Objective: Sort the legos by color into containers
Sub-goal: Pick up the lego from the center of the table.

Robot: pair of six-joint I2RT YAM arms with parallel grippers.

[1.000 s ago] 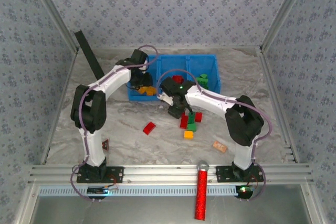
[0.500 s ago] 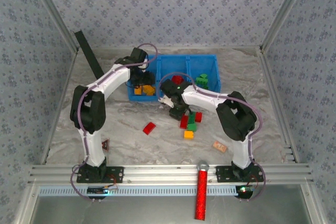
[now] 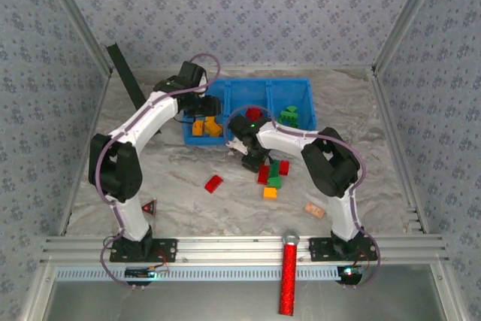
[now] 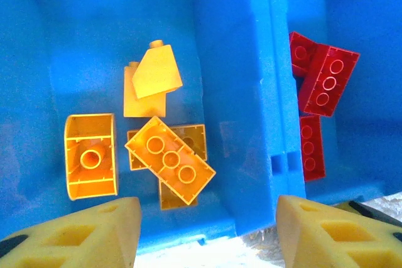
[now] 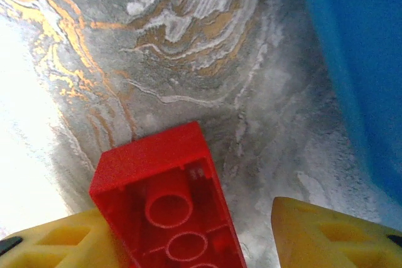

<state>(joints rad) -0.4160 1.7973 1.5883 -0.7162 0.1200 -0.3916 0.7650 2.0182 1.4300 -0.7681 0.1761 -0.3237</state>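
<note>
My left gripper (image 4: 207, 230) hangs open over the near edge of the blue containers (image 4: 239, 61), with nothing between its fingers. Below it, several yellow-orange legos (image 4: 169, 158) lie in the left compartment and red legos (image 4: 323, 80) in the middle one. Seen from above, the left gripper (image 3: 197, 107) is at the bin's left end and green legos (image 3: 289, 116) sit in the right compartment. My right gripper (image 5: 191, 236) is open low over the table. A red lego (image 5: 166, 192), hollow side up, lies between its fingers, against the left one and apart from the right one.
Loose legos lie in front of the bin: three red ones (image 3: 213, 183), two green (image 3: 276, 180) and an orange (image 3: 270, 193). A peach block (image 3: 315, 209), a red-and-black triangle (image 3: 149, 207), a red cylinder (image 3: 288, 276) and a black bar (image 3: 128, 77) stand around.
My left gripper has opened and risen over the bin's left end, uncovering the orange legos. The right arm's elbow swung left while its gripper stayed by the red lego.
</note>
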